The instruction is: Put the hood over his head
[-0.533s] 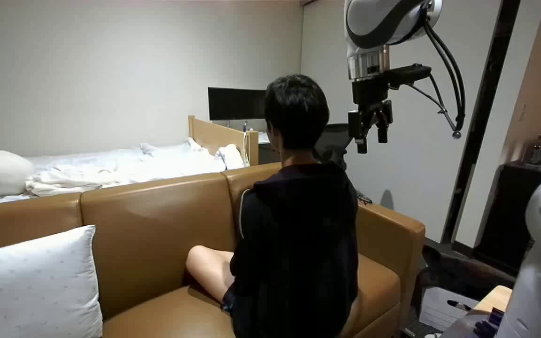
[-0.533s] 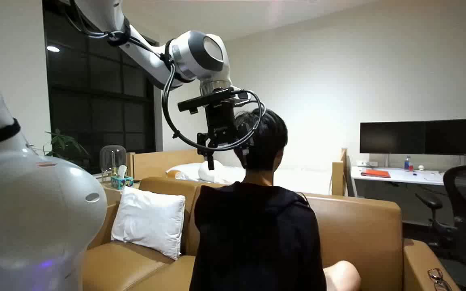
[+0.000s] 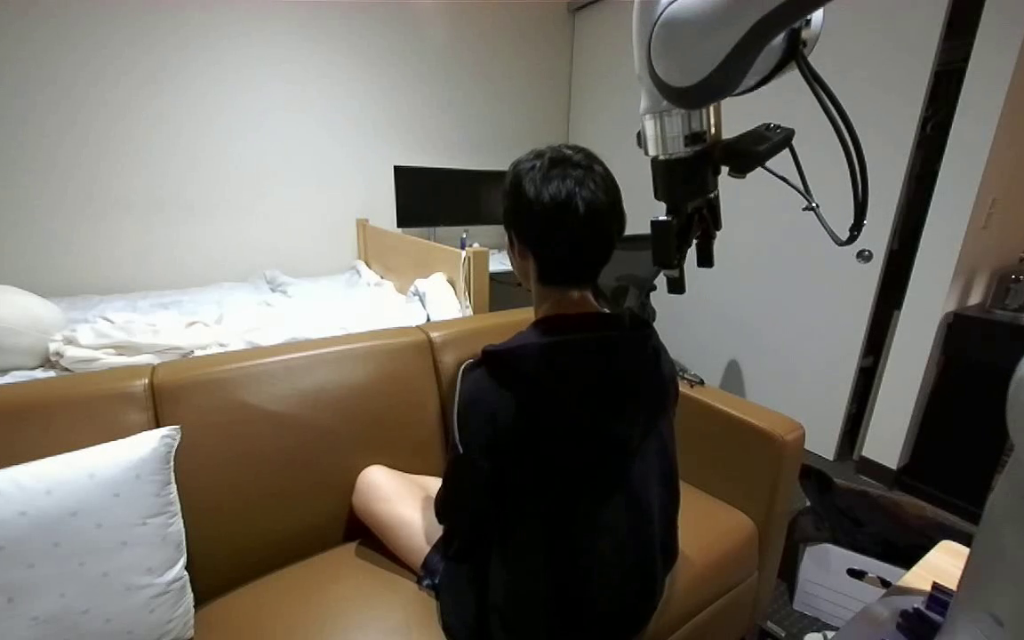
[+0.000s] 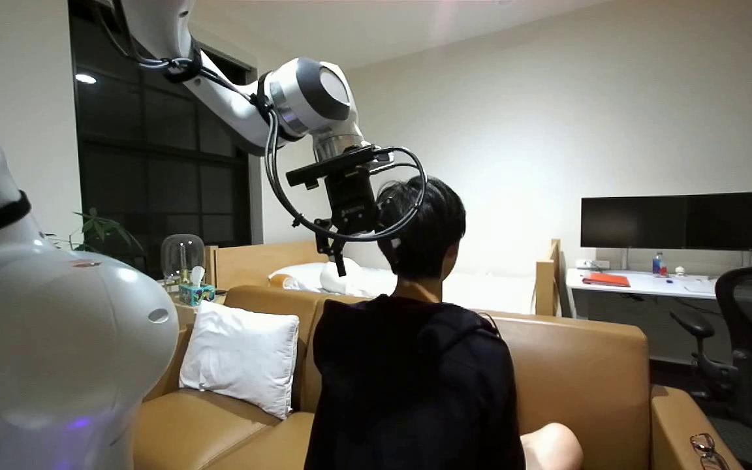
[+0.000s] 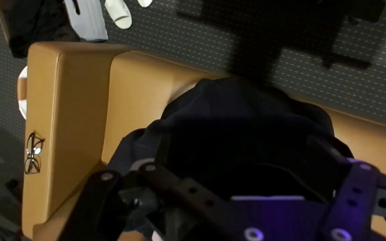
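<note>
His head (image 3: 564, 213), short black hair seen from behind, is bare and upright in both exterior views. Below the neck the black hood (image 4: 457, 329) lies down on the upper back, hard to separate from the black sweatshirt. My gripper (image 3: 690, 268) points down at about head height, apart from the head in that exterior view. In an exterior view my gripper (image 4: 368, 254) partly overlaps the head's edge. The wrist view looks down on black-clad shoulders (image 5: 240, 100) between widely spread fingers (image 5: 327, 150), which hold nothing visible. Head and hood are too dark to tell apart there.
The person sits on a brown leather sofa (image 3: 299, 409) facing its backrest. A white pillow (image 4: 242, 359) rests on the seat. Glasses (image 5: 33, 153) lie on the armrest. My cable loop (image 4: 425, 179) hangs in front of the head in an exterior view. A bed (image 3: 210, 311) stands beyond.
The arm has shifted slightly left in both exterior views, and its wrist has tilted a little. The gripper remains open. The person and the hood look almost unmoved.
</note>
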